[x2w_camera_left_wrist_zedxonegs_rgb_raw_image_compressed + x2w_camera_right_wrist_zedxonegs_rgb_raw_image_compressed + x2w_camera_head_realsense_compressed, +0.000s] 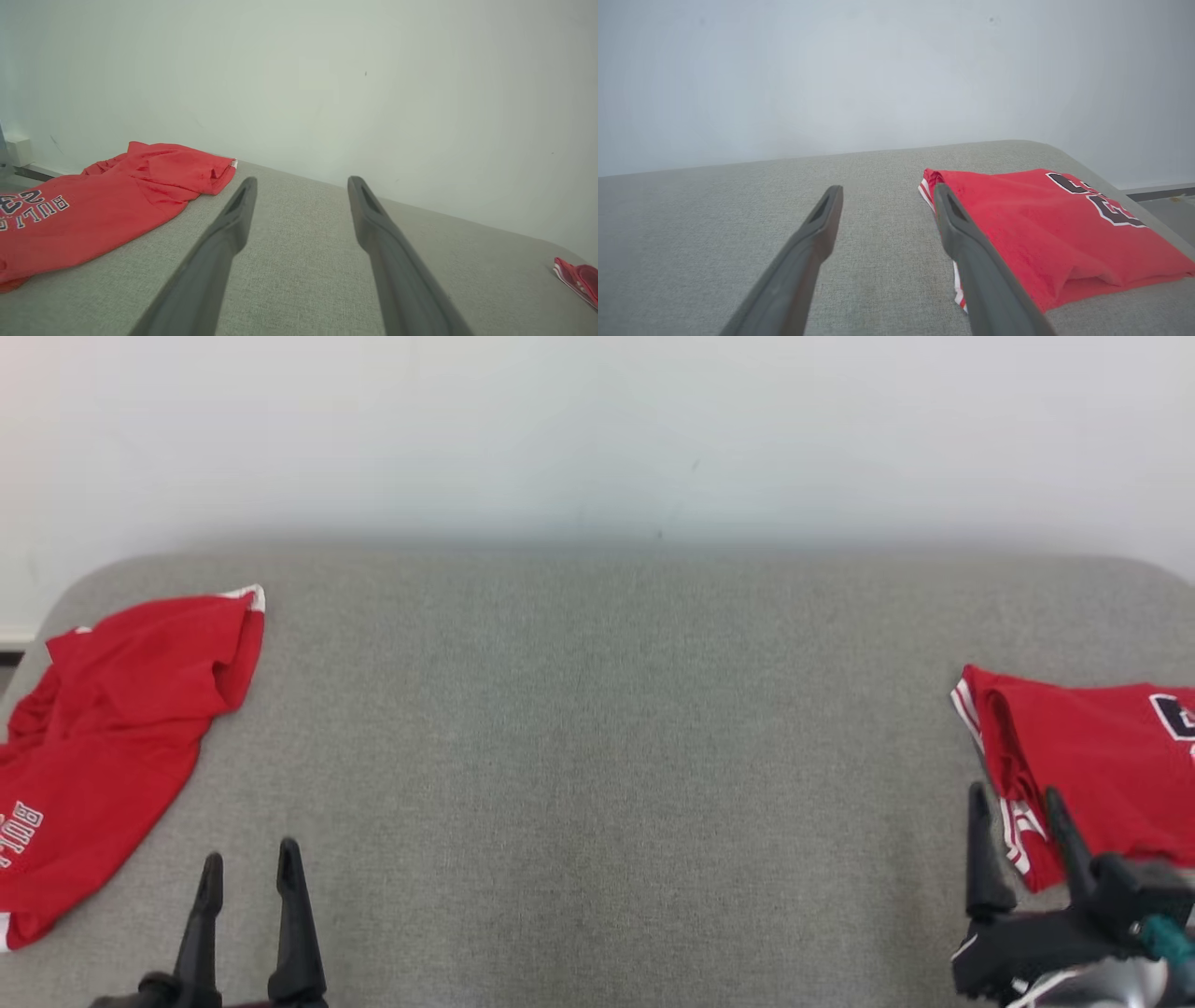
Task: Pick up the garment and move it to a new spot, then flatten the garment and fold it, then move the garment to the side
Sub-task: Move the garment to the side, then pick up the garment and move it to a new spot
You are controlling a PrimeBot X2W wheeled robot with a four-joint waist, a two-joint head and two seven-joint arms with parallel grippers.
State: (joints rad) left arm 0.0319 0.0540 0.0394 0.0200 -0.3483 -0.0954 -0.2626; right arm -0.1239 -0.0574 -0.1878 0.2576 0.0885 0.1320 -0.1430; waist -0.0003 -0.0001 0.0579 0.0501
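At far left I note a rumpled red lettered jersey (pixel 112 737) on the grey woven fabric surface (pixel 597 756). My left gripper (pixel 251 852) stands wide and empty. My right gripper (pixel 1016 791) also stands wide and empty, by the near-left edge of the folded red jersey (pixel 1092 756) at far right.

The right end effector (pixel 888 189) stands with its two dark fingers (pixel 803 261) spread wide, grey weave showing between them. A folded red garment (pixel 1045 224) lies flat on the grey fabric-covered counter (pixel 714 224), just right of the gap; the right-hand finger crosses its white-striped left edge in this view. Dark white-outlined characters mark its far right part. A pale wall (pixel 831 70) rises behind
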